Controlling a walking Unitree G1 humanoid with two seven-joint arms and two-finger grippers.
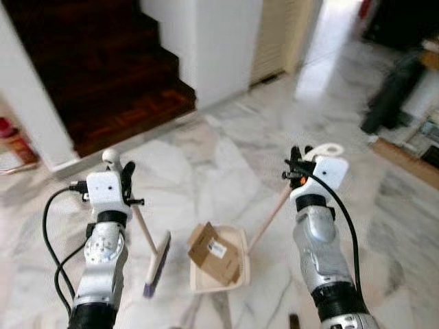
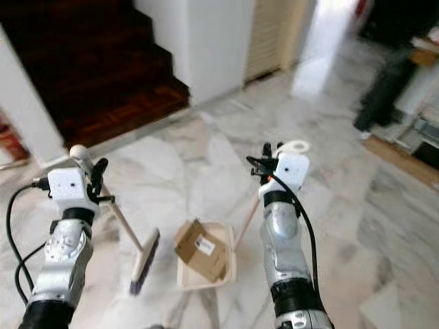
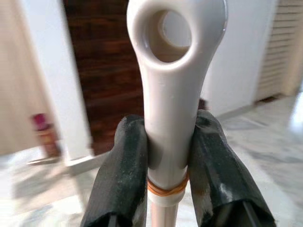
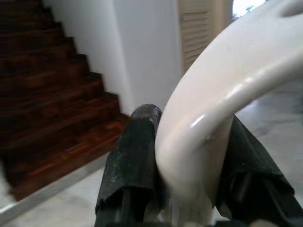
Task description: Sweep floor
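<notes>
Left gripper [image 3: 165, 156] clamps the broom [image 1: 156, 264], right gripper [image 4: 189, 161] clamps the dustpan [image 1: 236, 240] handle. Cardboard scrap [image 1: 214, 253] overhangs the dustpan rim; a tilt could dump it.

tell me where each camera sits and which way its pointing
Left eye view: on the head, looking forward and down at the marble floor; both silver arms show, left claw on the broom, right claw on the dustpan handle.
Right eye view: beside it, same scene, cardboard box in the dustpan.
Left wrist view: along the left claw's fingers, clamped on the broom handle's looped end, facing the stairs.
Right wrist view: along the right claw's fingers, gripping the dustpan handle.
Both wrist views share the dark stairs.
</notes>
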